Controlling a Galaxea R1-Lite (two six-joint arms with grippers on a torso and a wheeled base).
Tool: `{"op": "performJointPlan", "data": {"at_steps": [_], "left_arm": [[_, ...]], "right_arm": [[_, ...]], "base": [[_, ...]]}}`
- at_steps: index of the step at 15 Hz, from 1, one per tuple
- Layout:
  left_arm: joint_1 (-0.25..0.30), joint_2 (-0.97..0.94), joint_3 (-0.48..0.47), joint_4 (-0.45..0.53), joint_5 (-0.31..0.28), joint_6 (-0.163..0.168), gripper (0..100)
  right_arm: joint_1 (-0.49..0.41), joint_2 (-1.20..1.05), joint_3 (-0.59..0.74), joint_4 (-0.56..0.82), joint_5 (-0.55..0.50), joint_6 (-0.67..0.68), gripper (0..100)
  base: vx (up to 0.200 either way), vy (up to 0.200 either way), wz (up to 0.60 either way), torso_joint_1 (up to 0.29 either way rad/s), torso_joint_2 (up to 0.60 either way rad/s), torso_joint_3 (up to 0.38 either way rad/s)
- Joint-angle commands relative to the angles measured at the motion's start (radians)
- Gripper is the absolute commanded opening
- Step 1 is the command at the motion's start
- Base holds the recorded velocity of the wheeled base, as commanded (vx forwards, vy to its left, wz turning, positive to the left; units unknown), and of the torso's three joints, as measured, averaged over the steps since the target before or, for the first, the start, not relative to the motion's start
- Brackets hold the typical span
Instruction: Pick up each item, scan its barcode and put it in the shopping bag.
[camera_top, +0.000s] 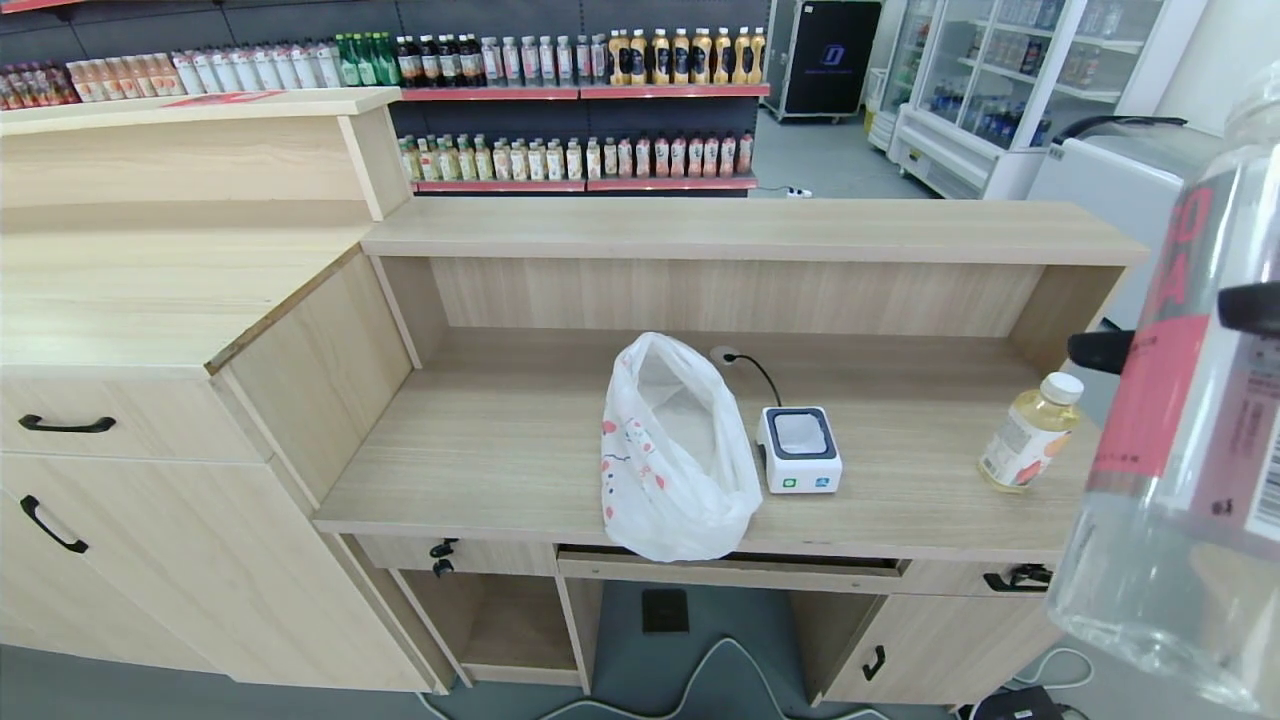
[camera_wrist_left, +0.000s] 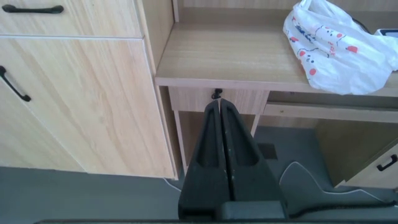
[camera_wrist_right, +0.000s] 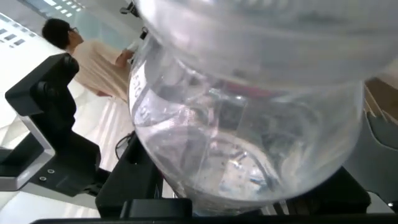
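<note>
One clear bottle, pink-labelled, is gripped aloft by the right hand. A yellow bottle, scanner and shopping bag sit on the wooden desk. The left hand is pressed closed. Behind, drink shelves line the wall.

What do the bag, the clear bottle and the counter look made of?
Bag: thin plastic film, translucent white, crinkled and slumped.
Clear bottle: glossy transparent plastic, probably; the background shows through it.
Counter: matte pale wood-grain board, likely laminate rather than solid wood.
</note>
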Motion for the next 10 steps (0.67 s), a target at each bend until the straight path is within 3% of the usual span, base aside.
{"op": "performJointPlan", "data": {"at_steps": [1, 5, 10], "left_arm": [[0.000, 0.000, 0.000, 0.000, 0.000, -0.001, 0], [0.000, 0.000, 0.000, 0.000, 0.000, -0.001, 0], [0.000, 0.000, 0.000, 0.000, 0.000, 0.001, 0]], "right_arm": [[0.014, -0.031, 0.039, 0.007, -0.002, -0.002, 0], [0.009, -0.076, 0.126, 0.008, -0.007, -0.040, 0], [0.004, -0.096, 0.145, 0.031, -0.060, -0.092, 0]], "base": [[0.000, 0.000, 0.00, 0.000, 0.00, 0.000], [0.000, 0.000, 0.00, 0.000, 0.00, 0.000], [0.000, 0.000, 0.00, 0.000, 0.00, 0.000]]}}
